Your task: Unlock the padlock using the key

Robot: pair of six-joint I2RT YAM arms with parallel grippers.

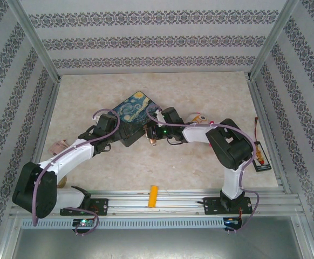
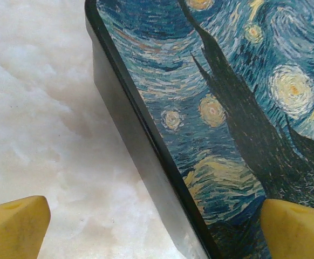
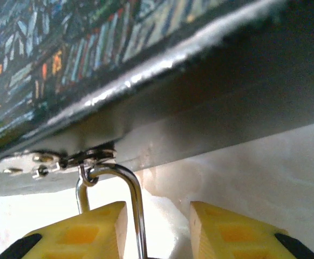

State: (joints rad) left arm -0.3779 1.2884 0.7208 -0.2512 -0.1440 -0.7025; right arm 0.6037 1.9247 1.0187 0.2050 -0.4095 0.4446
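The padlock (image 3: pixel 137 208) hangs right at my right claw (image 3: pixel 158 211). Its silvery shackle (image 3: pixel 125 169) is hooked through the clasp (image 3: pixel 87 157) on the tin's side wall just above my fingertips, and one leg runs down between my two yellow pads, close against the left one. The brass body sits below them, out of my sight. My right claw is narrow around that leg, but I cannot tell whether I am pinching it or merely straddling it.

I judge the lock to be tiny, light, hard and slick, and free to swing on the clasp. The thin round shackle would roll under my pads, so the flat body is the better place to hold it.

My left claw (image 2: pixel 156 221) gapes wide across the edge of the tin (image 2: pixel 227 108), one pad over the lid and the other over the table (image 2: pixel 38 108).

I cannot make out the key.
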